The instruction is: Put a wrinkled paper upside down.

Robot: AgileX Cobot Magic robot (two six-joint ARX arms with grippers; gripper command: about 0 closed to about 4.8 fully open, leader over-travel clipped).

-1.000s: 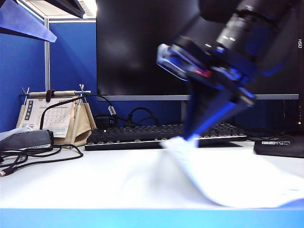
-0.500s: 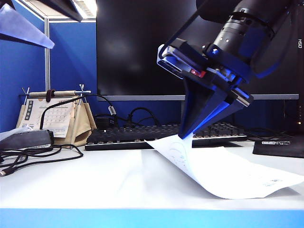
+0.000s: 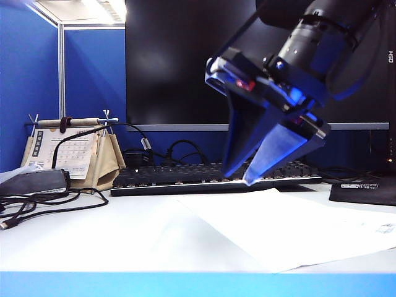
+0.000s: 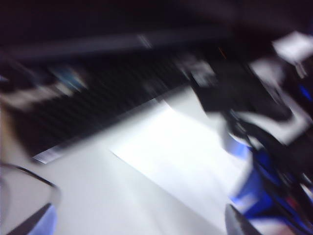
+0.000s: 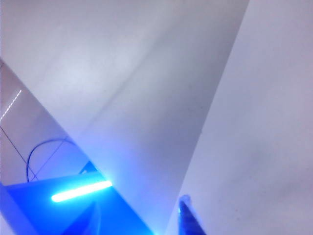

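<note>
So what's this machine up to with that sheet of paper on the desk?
The right gripper hangs open just above the wrinkled paper, which lies flat on the white table in front of the keyboard. Nothing is held between its fingers, so the sheet rests on its own. The left gripper cannot be made out: its wrist camera is blurred and only looks across at the paper and the other arm.

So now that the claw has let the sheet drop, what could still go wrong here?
The wrinkled paper lies flat with a corner at the table's front edge, so a nudge could slide it off. The open right gripper hangs just above the paper's far edge near the keyboard; pulling away low could drag the sheet or clip keys. The left gripper is out of sight, its wrist view blurred.
</note>
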